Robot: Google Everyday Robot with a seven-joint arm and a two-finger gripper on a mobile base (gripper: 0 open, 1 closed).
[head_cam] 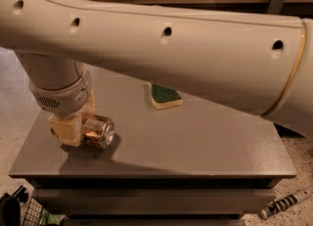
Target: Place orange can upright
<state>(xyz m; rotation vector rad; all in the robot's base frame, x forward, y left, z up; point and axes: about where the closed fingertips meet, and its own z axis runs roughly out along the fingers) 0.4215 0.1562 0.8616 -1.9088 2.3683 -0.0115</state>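
The orange can is on its side over the front left of the grey table, with its silver end facing right and toward me. My gripper hangs down from the wrist at the left, with one beige finger in front of the can and the other behind it. It is shut on the can, which is just above the table. The can's left part is hidden by the front finger.
A green-topped sponge lies at mid-table, just below my large arm link, which spans the whole view. A wire basket stands on the floor at the lower left. A slim tool lies on the floor at the lower right.
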